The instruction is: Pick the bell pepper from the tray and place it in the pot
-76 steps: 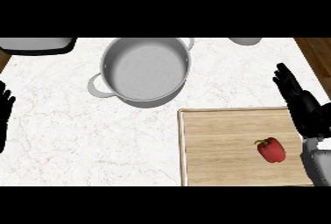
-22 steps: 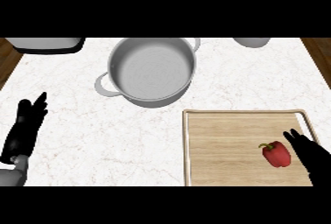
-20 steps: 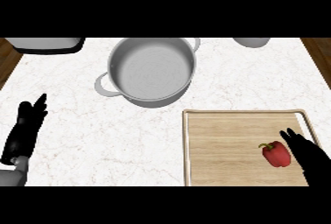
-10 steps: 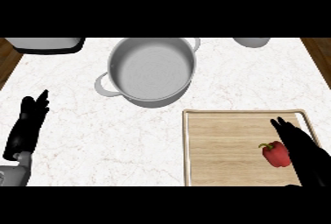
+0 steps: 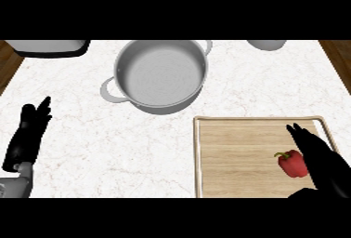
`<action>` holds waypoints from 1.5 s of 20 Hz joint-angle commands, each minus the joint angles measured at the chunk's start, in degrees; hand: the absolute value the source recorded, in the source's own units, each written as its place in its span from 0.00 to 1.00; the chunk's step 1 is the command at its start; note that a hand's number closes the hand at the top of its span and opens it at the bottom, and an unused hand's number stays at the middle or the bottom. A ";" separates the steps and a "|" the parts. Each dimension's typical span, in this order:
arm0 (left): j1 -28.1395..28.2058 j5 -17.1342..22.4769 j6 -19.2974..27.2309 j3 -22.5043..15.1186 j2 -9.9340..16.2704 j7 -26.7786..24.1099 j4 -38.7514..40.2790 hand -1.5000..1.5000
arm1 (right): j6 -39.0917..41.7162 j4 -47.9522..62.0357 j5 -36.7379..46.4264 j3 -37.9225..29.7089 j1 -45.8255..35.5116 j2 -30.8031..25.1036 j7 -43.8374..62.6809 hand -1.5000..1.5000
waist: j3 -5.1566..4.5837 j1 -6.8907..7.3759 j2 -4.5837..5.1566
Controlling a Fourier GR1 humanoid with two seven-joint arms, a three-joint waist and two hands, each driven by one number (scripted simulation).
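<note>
counter: white marbled counter top (image 5: 89,153), fills most of frame
pot: round grey metal pot w/ side handles (image 5: 159,74), upper centre, nothing in it yet
tray: flat wooden tray w/ pale rim (image 5: 237,158), lower right
right hand: black right hand (image 5: 322,160) at lower right, fingers straight & apart, just beside pepper's right side, not closed on it
left hand: black left hand (image 5: 29,132), left edge, fingers straight, resting
pepper: small red bell pepper w/ green stem (image 5: 292,162), lying on tray
progress: early; grasp, lift, carry to pot all left

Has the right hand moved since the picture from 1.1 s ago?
Yes. The right hand has moved up the wooden tray, away from its near edge. Its fingertips now lie beyond the bell pepper, close to the tray's far rim; earlier they were level with the pepper.
</note>
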 commanded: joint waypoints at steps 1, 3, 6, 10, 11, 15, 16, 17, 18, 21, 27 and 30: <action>1.65 -1.27 -0.91 0.77 -0.87 1.47 -3.40 0.50 | -3.16 7.49 3.20 1.45 -3.28 3.52 -1.53 0.00 | 0.00 0.20 0.00; 6.37 -2.25 -0.29 -0.23 -1.48 3.94 -10.60 0.50 | -2.47 3.30 2.12 0.21 3.32 1.84 -2.96 0.00 | 0.02 0.16 -0.10; -2.08 -3.28 -1.95 1.31 -1.97 5.86 -3.99 0.50 | -0.32 4.04 0.21 -3.04 -0.04 1.61 -4.44 0.00 | 0.00 -0.16 0.00; -2.78 -2.00 -4.57 5.06 -2.26 -4.19 7.29 0.50 | -2.80 6.72 2.25 -1.99 1.19 3.19 -6.30 0.00 | -0.02 -0.32 0.06; 3.71 -2.30 -4.55 3.89 -1.86 3.72 -7.96 0.50 | 0.55 9.54 1.59 -3.10 -6.14 4.78 -2.56 0.00 | 0.00 0.33 -0.03; -1.61 -4.78 -4.40 4.00 -3.29 3.17 -2.70 0.50 | -4.18 14.36 3.39 -4.00 -2.65 3.48 -9.14 0.00 | 0.00 -0.03 0.01; 0.20 -2.55 -6.70 6.96 -2.71 -0.85 0.17 0.50 | -4.14 9.40 4.57 -2.29 0.03 5.57 -6.72 0.00 | -0.01 -0.08 -0.01; 1.93 -5.58 -4.17 4.20 -4.78 -0.20 -2.66 0.50 | -3.73 13.21 1.94 -5.09 -2.05 3.93 -10.27 1.00 | 0.00 0.02 -0.01; -3.69 -5.71 -3.88 5.57 -3.91 -1.78 4.86 0.50 | -2.10 12.58 3.82 -1.43 -3.41 5.95 -7.38 1.00 | -0.02 -0.16 0.06; 1.05 -3.76 -6.22 6.39 -3.40 -0.17 -1.93 0.50 | -9.01 15.82 5.52 -4.01 -4.53 3.32 -13.96 1.00 | 0.00 0.13 0.01; 0.63 -4.46 -6.91 6.99 -3.30 0.50 -1.88 0.50 | -13.75 14.71 11.59 -1.49 -5.77 5.24 -12.91 1.00 | -0.01 0.19 -0.01; 0.37 -4.30 -6.80 6.21 -4.83 5.08 -6.19 0.50 | -15.07 10.54 10.88 -3.34 -2.17 3.95 -15.01 1.00 | 0.00 0.03 -0.07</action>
